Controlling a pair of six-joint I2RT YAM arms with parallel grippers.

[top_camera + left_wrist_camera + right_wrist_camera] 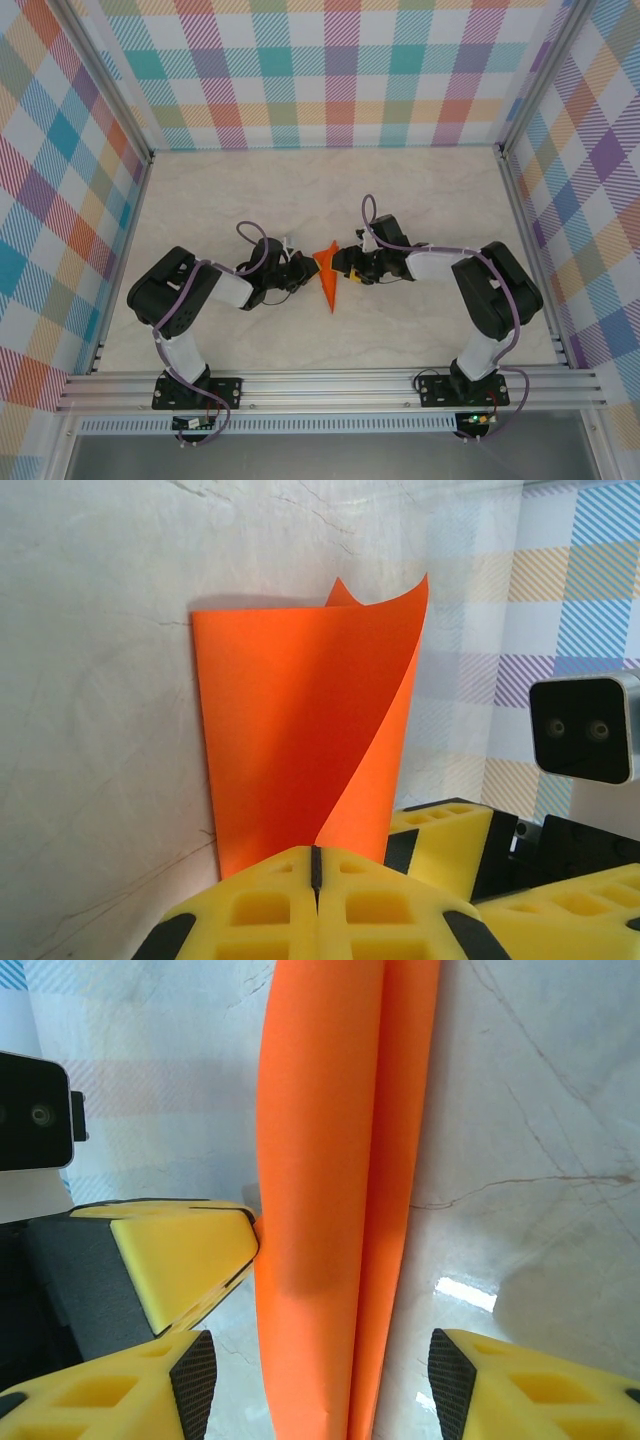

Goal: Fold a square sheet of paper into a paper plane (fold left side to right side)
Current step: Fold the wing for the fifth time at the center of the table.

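The square sheet of paper (328, 280) is bright orange and lies mid-table between the two arms, partly folded into a narrow shape. In the left wrist view one side of the paper (290, 740) lies flat while the other side curls up and over it. That raised flap runs down into my left gripper (318, 855), which is shut on the paper's edge. My right gripper (322, 1385) stands open, one finger on each side of the paper (320, 1190), and touches nothing. The left gripper (308, 268) and right gripper (345, 266) face each other across the sheet.
The table (300, 190) is pale marble-patterned, fenced by checked walls at the back and sides. An aluminium rail (330, 385) carrying both arm bases runs along the near edge. The right wrist's camera housing (583, 728) sits close to the right of the paper.
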